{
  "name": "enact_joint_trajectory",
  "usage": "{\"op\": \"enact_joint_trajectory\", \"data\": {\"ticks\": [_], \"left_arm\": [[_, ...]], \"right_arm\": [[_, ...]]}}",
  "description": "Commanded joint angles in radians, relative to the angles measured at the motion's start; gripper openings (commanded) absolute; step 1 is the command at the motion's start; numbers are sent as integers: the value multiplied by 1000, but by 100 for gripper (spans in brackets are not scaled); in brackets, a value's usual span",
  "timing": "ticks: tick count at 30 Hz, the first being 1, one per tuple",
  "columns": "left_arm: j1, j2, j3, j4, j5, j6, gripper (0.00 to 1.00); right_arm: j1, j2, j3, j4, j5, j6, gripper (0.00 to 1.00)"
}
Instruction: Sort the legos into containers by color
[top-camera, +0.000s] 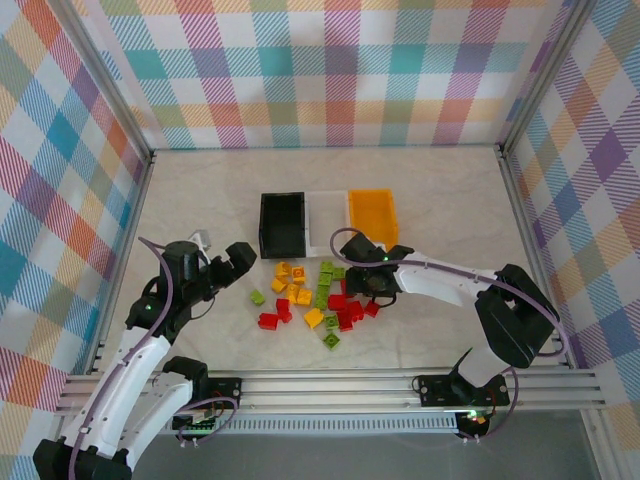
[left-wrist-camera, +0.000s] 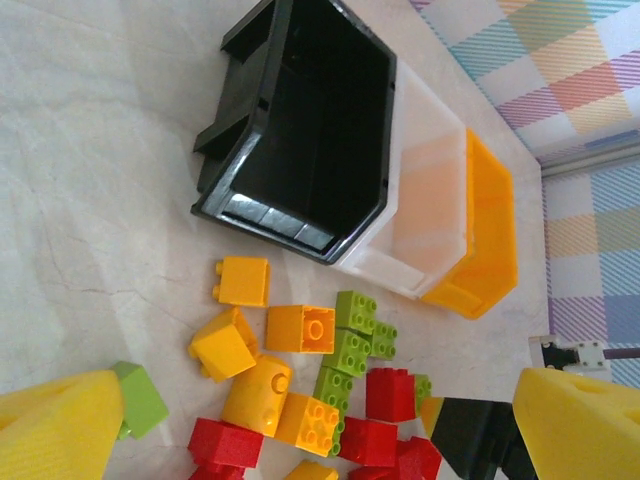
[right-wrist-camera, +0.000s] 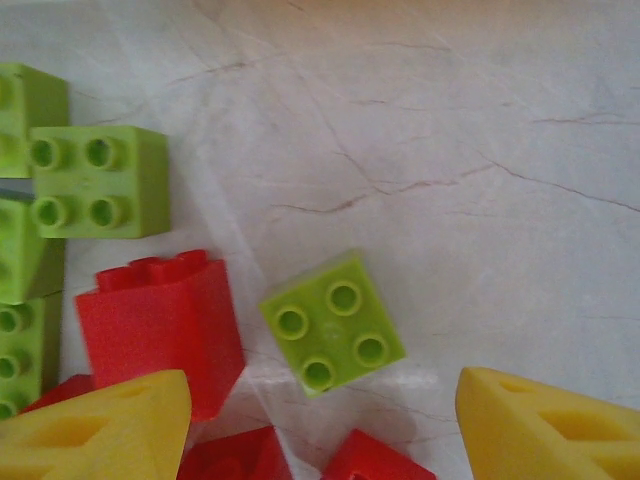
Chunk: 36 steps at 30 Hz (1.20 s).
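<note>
Top external: left tool (top-camera: 225, 262) spread, empty, left of lego pile (top-camera: 315, 300) at mid-frame; black bin (top-camera: 263, 225), white bin (top-camera: 328, 212), orange bin (top-camera: 372, 214) just above. Right wrist: right tool (right-wrist-camera: 325, 435) parted, lime brick (right-wrist-camera: 333, 322) centred ahead; red brick (right-wrist-camera: 160, 325) crowds lower-left pad (right-wrist-camera: 95, 430). Closing may snag both, missorting.

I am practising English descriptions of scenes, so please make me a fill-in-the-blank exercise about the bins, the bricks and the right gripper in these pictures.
1. The bin between the black bin and the orange bin is ____.
2. In the right wrist view, the brick between the fingers of the right gripper is ____ in colour.
3. That brick shows ____ studs on top.
4. The right gripper's jaws stand ____, clear of the brick.

Missing words: white; green; four; open.
</note>
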Motion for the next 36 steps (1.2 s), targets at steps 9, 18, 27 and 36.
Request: {"op": "enact_joint_trajectory", "data": {"ticks": [9, 18, 27, 36], "left_arm": [[-11, -4, -37, -8, -9, -18, 100], [-11, 0, -44, -5, -21, -12, 100], [-10, 17, -57, 21, -14, -13, 100], [-12, 13, -48, -2, -22, -6, 100]], "right_arm": [[-3, -10, -27, 13, 56, 7, 62], [-30, 68, -18, -18, 95, 34, 56], [-78, -33, -67, 46, 64, -40, 61], [-87, 101, 16, 61, 23, -73, 60]]}}
